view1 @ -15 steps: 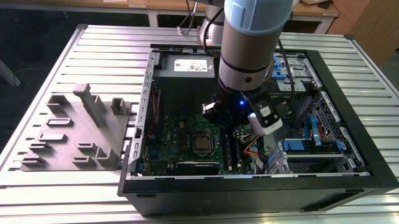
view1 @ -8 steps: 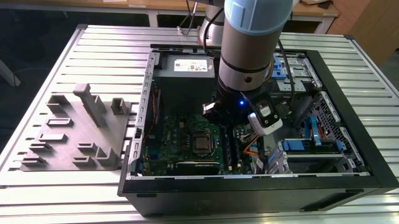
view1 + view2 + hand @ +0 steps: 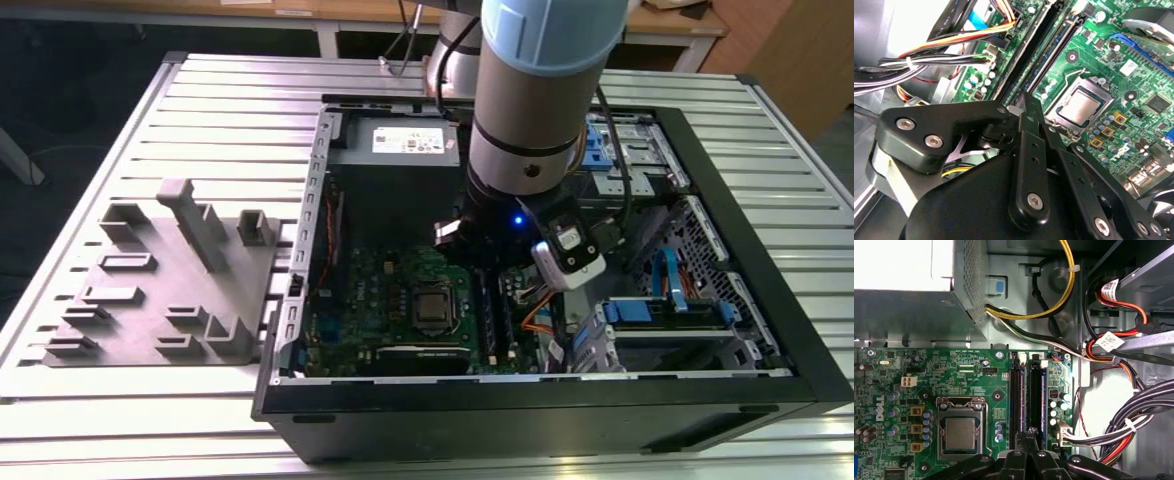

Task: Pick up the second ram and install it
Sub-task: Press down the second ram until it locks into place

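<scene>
The arm is held vertical over the open computer case [image 3: 747, 300]; the hand [image 3: 1030, 432] is seen closed above the memory slots [image 3: 1028, 400], nothing visibly gripped.

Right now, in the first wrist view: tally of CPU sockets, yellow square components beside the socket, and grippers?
CPU socket: 1
Yellow square components: 3
Gripper: 1
Total: 5

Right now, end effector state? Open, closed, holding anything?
End effector: closed, fingertips together over the memory slots; nothing visibly held.
</scene>
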Robot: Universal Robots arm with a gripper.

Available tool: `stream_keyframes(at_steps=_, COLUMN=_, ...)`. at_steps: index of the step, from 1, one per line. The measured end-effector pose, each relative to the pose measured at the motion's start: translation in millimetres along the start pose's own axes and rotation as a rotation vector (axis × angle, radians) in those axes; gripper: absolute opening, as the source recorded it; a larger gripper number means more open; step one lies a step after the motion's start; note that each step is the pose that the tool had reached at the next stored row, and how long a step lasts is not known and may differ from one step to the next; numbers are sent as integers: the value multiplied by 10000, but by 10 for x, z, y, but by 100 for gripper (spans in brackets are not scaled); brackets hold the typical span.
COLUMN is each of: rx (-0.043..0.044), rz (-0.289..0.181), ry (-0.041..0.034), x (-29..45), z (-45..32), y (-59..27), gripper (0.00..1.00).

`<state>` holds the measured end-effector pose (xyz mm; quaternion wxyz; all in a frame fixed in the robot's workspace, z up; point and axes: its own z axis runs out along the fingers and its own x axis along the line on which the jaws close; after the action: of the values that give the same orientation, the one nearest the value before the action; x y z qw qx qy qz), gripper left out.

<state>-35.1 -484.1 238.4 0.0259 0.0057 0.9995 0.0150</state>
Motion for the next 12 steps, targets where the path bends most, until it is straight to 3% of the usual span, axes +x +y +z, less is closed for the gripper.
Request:
stream_keyframes(at_steps=8, rx=1, rz=0, ry=0, x=-2, z=0, y=3, gripper=7)
stream_keyframes(at_steps=12, rx=1, rz=-1, ry=0, x=-1, z=2, y=47, gripper=7)
